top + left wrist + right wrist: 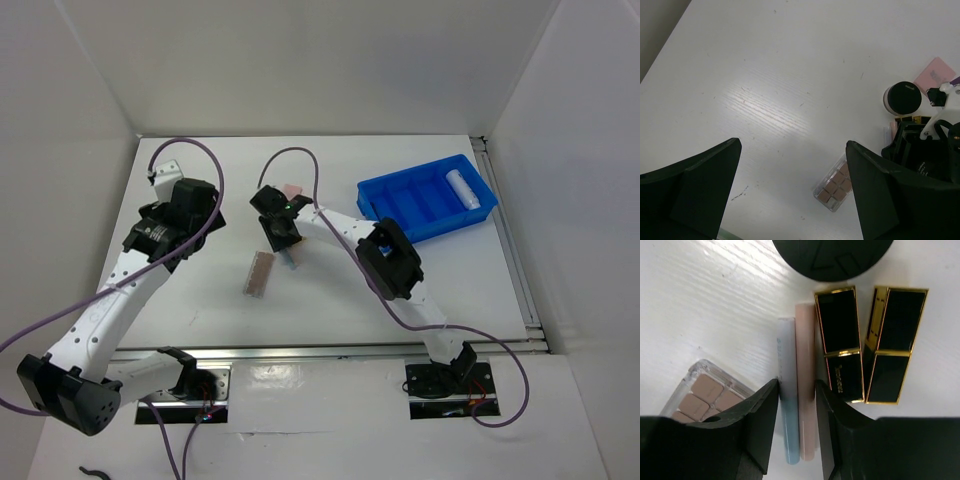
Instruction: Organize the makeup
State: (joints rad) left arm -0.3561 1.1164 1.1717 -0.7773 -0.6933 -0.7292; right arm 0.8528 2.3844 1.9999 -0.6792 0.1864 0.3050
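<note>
My right gripper [796,410] is down at the table, its jaws partly open around a light-blue pencil [788,390] and a pink pencil [805,360] lying side by side. Two black-and-gold cases [840,340] lie just right of them, and the round black compact [832,257] lies beyond. The brownish-pink palette [705,397] lies to the left and shows in the top view [259,273]. The pink square pad [291,188] lies behind my right gripper [283,235]. My left gripper [793,145] is wide open and empty above bare table, left of the palette [835,185].
The blue compartmented tray [400,205] stands at the back right with a white tube [459,187] in its right compartment. The enclosure's white walls surround the table. The right arm's cable loops over the table's middle.
</note>
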